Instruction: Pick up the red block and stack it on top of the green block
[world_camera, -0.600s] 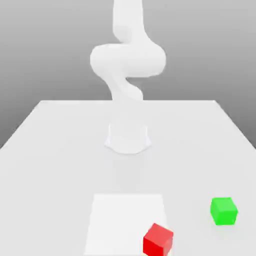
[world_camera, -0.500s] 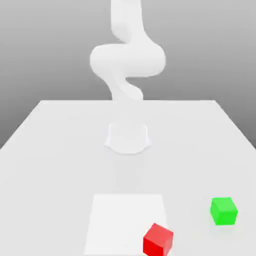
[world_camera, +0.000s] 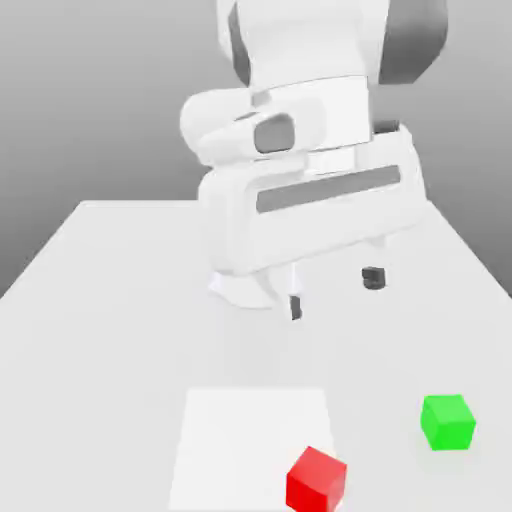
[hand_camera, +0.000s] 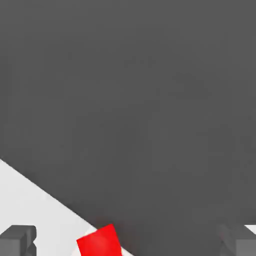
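A: Where is the red block (world_camera: 316, 480)?

B: Low in the exterior frame, a little right of centre, on the table (world_camera: 90, 330). It sits at the lower right corner of a paler square patch (world_camera: 250, 440) on the table top. Nothing touches it.

A: And the green block (world_camera: 447, 421)?

B: In the lower right of the same frame, also on the table, somewhat higher in the picture than the red one and well apart from it.

A: The arm?

B: The white arm (world_camera: 300, 150) fills the upper middle of the exterior frame. The pincer (world_camera: 334, 292) hangs near the centre, its two dark fingertips (world_camera: 372, 277) spread wide with nothing between them. It is up off the table and well apart from both blocks.

A: What does the hand camera give?

B: The red block (hand_camera: 100, 242) shows at the bottom edge, left of centre, with a grey fingertip in each bottom corner, one (hand_camera: 18, 239) on the left. A strip of pale table (hand_camera: 35, 210) fills the lower left. The dark grey above it is probably just background, though I cannot say for sure.
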